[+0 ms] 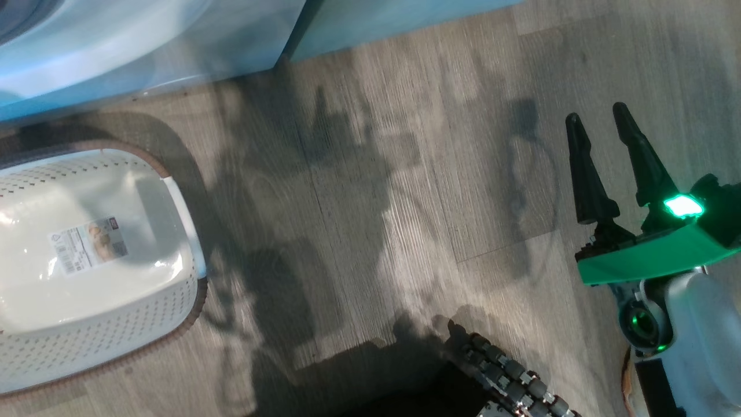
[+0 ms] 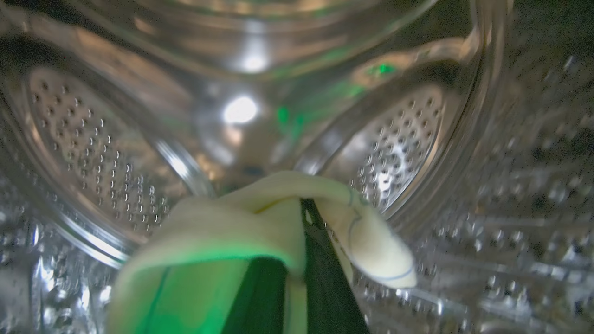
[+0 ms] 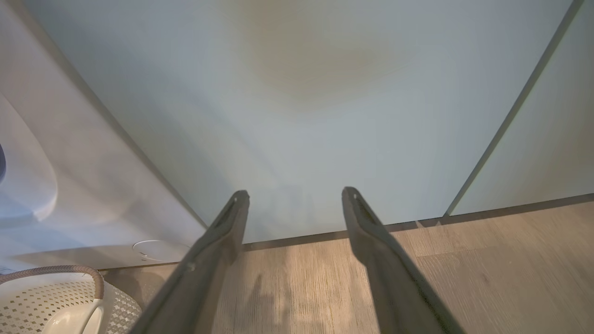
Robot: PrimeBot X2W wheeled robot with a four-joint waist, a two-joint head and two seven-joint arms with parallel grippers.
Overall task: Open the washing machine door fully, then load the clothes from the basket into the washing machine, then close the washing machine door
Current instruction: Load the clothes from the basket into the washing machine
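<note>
While the left gripper (image 2: pixel 299 260) sat deep in the drum (image 2: pixel 93 153), its jaws were clamped on a yellow garment (image 2: pixel 232 227), low centre of the left wrist frame, with the cloth folded over both fingers. Basket (image 1: pixel 116 341), left of the head frame, looked bare apart from its label. Right gripper (image 1: pixel 597 116), at right, had its fingers spread, holding nothing. Risk: on release the cloth may cling to the fingers and ride back out on withdrawal. It may also trail across the opening and get pinched by the door.

label (image 1: pixel 90 246) in basket (image 1: pixel 104 341), unreadable (too small)
</note>
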